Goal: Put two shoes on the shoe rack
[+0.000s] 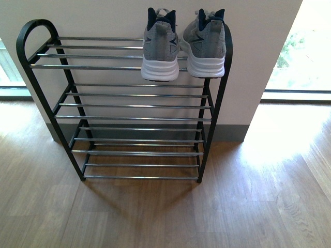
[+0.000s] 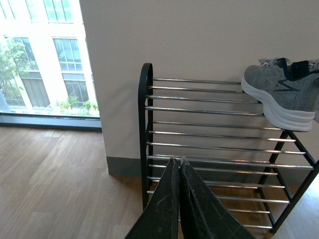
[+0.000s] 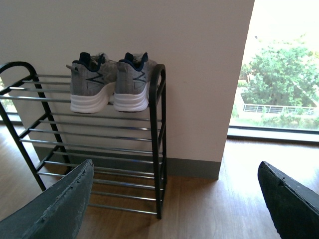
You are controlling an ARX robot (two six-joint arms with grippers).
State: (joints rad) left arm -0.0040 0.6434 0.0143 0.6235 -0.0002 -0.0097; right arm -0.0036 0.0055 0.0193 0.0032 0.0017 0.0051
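Note:
Two grey knit shoes with white soles stand side by side, heels toward me, on the top tier of the shoe rack (image 1: 129,118) at its right end: one shoe (image 1: 160,46) and the other (image 1: 207,44) beside it. Both show in the right wrist view (image 3: 89,87) (image 3: 133,82) and one in the left wrist view (image 2: 281,92). My left gripper (image 2: 177,162) is shut with nothing in it, well back from the shoe rack (image 2: 209,134). With its fingers wide apart, my right gripper (image 3: 174,174) is open and empty, back from the shoe rack (image 3: 99,144). Neither arm shows in the front view.
The rack stands on a wooden floor (image 1: 165,217) against a white wall (image 1: 103,15) with a grey skirting board. Bright floor-length windows flank the wall on the left (image 2: 40,59) and right (image 3: 279,74). The lower tiers of the rack hold nothing.

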